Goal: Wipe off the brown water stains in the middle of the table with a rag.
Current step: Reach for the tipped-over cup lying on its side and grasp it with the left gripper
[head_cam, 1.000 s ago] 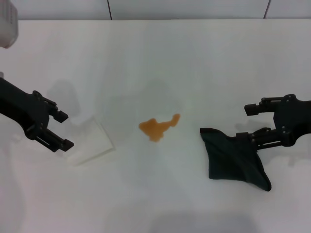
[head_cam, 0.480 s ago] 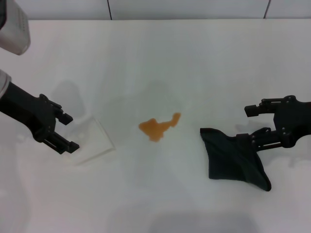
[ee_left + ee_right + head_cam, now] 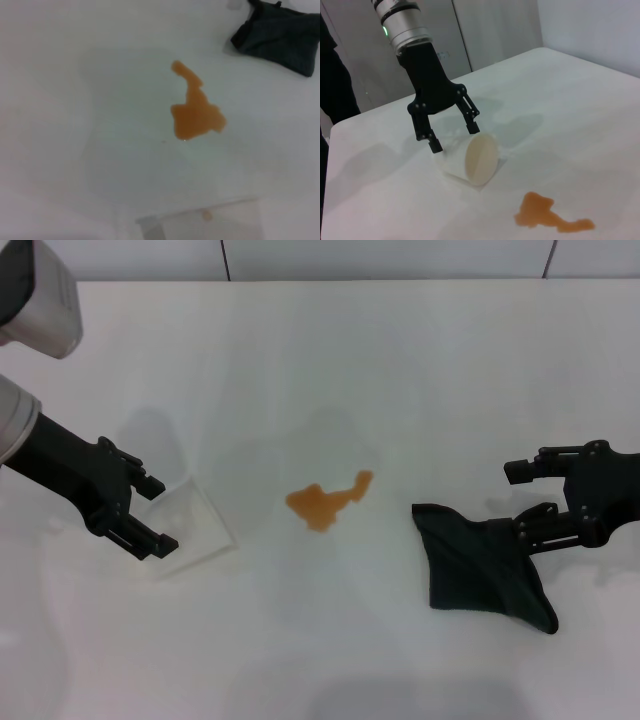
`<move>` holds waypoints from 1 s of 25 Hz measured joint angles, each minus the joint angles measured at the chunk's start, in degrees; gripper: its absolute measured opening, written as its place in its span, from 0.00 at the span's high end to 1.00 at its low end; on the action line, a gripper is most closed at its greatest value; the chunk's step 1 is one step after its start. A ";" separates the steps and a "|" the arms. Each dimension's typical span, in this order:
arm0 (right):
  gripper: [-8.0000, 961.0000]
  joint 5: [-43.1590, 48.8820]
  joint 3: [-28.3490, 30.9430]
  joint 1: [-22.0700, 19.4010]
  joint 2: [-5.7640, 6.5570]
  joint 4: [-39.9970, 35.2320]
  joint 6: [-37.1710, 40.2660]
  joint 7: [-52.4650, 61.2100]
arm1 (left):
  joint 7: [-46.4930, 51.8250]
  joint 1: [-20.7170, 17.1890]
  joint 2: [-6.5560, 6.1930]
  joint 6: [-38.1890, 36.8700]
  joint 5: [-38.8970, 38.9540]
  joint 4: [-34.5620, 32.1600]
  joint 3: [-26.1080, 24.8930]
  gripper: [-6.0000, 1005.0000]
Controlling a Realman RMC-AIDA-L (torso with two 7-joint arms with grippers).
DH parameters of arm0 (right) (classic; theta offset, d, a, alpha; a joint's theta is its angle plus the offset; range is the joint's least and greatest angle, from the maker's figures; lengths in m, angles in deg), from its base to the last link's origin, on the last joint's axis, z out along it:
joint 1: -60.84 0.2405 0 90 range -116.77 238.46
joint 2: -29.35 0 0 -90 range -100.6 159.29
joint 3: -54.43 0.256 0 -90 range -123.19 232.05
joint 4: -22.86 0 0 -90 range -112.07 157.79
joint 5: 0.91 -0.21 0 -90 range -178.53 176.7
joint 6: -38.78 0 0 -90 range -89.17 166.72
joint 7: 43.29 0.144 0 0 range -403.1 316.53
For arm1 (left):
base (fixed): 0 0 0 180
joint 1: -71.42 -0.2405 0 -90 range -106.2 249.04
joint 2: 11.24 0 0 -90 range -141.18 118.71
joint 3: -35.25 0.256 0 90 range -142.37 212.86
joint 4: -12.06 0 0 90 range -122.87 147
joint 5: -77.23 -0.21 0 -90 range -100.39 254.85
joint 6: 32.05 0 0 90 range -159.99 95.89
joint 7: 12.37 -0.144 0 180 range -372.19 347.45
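The brown water stains [image 3: 326, 500] lie glossy and orange-brown in the middle of the white table [image 3: 400, 360]; they also show in the left wrist view [image 3: 195, 110] and the right wrist view [image 3: 552, 218]. The dark rag [image 3: 480, 568] lies crumpled to the right of the stains, seen too from the left wrist [image 3: 280, 37]. My right gripper [image 3: 515, 500] is open at the rag's upper right corner, its lower finger over the cloth's edge. My left gripper [image 3: 162, 517] is open, its fingers on either side of the end of a fallen cup [image 3: 195, 525].
The translucent plastic cup [image 3: 470, 157] lies on its side left of the stains, its mouth facing them. In the right wrist view the left gripper [image 3: 454, 137] reaches down over it. The table's far edge [image 3: 320, 280] meets a wall.
My left arm has moved right and slightly down, bringing its open fingers up to the cup. The right gripper, rag and stains have not moved.
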 joint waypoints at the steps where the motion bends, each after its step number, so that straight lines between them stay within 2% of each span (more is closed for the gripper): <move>1: 0.13 0.00 0.00 0.00 0.00 0.03 0.00 0.00 | 0.02 0.04 0.05 0.08 -0.03 0.12 0.13 0.12; 21: 0.13 0.00 0.00 -0.09 0.03 0.39 0.00 -0.06 | -0.18 0.20 0.96 3.23 -0.22 1.62 0.47 0.14; 25: 0.13 0.00 0.00 -0.09 0.03 0.43 0.00 -0.08 | -0.37 0.18 1.52 4.11 -0.29 1.61 0.50 0.14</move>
